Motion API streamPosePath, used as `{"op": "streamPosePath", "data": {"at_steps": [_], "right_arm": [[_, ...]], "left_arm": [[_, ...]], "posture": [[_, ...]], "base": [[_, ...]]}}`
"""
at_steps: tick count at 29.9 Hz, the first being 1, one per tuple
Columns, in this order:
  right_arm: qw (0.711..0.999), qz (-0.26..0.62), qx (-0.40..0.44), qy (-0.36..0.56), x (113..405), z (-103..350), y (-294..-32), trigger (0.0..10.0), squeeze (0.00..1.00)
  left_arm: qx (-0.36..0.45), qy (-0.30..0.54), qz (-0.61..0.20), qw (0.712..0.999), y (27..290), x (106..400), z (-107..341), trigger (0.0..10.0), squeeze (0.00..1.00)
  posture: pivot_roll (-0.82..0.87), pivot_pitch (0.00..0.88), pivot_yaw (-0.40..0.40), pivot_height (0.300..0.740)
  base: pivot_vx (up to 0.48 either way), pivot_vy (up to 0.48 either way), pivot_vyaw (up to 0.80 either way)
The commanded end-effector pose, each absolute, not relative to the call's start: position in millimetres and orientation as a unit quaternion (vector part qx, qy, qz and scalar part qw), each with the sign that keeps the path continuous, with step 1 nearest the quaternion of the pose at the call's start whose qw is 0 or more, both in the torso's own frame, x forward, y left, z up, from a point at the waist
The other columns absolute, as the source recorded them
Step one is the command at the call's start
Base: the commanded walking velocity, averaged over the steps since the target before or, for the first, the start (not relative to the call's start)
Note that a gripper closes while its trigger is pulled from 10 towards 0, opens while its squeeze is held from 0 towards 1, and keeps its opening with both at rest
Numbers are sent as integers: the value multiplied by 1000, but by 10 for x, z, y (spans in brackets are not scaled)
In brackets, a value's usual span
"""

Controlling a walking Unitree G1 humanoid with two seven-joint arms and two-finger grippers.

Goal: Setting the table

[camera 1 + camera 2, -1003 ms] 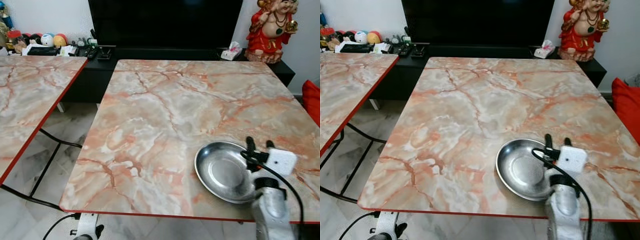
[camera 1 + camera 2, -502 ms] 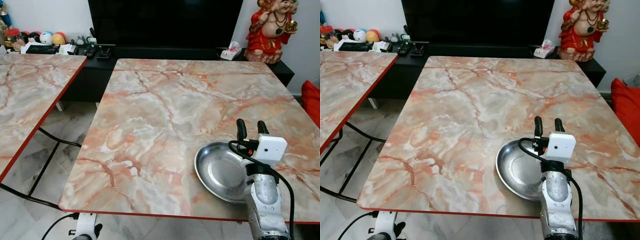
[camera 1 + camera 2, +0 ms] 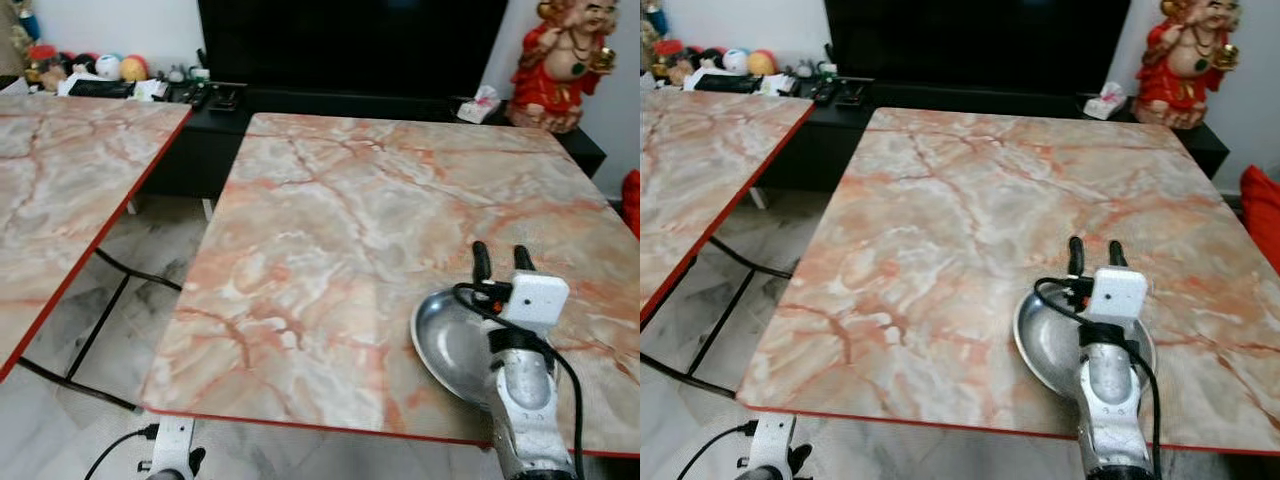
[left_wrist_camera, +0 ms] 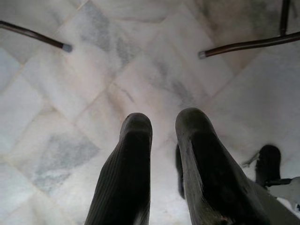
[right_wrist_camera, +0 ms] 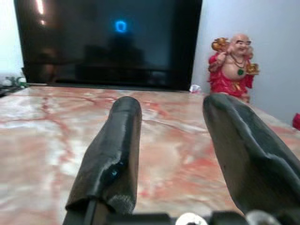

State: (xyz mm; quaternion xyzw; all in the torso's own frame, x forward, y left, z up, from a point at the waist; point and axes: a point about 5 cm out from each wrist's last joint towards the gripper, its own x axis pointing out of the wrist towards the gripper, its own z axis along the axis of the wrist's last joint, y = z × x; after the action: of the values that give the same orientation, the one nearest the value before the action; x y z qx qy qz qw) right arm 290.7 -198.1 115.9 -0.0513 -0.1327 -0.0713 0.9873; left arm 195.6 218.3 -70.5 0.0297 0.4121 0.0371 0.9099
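A dark television (image 3: 350, 45) stands on a low black cabinet (image 3: 200, 150) against the wall. A red figurine (image 3: 568, 65) sits at the cabinet's right end, with a tissue pack (image 3: 480, 105) just beside it. Colourful balls (image 3: 118, 67) and remotes (image 3: 215, 98) crowd the left end. The floor (image 4: 93, 70) is pale marble tile.

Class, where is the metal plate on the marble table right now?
In the eye views the metal plate lies near the marble table's front edge on the robot's right, partly hidden under the right end effector, whose open fingers point away over it.
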Motion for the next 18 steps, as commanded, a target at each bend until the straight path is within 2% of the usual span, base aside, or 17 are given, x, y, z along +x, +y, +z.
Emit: {"op": "streamPosePath", "data": {"at_steps": [1,5,15,18], "right_arm": [[988,-75,-52,-128,2894,1130,-2016,10000,0],[988,-71,-46,-128,2899,1124,-1996,10000,0],[988,-66,-48,-131,2907,1130,-1982,10000,0],[988,-67,-48,-130,2903,1127,-1992,10000,0]], "left_arm": [[29,417,33,908,2169,1925,-725,10000,0],[30,418,32,908,2170,1922,-726,10000,0],[30,415,31,909,2168,1941,-717,10000,0],[28,414,33,909,2168,1950,-712,10000,0]], "posture": [[47,0,-23,740],[47,0,-20,740],[49,0,-20,740],[51,0,-20,740]], "base": [[0,292,800],[0,292,753],[0,295,0],[0,294,271]]}}
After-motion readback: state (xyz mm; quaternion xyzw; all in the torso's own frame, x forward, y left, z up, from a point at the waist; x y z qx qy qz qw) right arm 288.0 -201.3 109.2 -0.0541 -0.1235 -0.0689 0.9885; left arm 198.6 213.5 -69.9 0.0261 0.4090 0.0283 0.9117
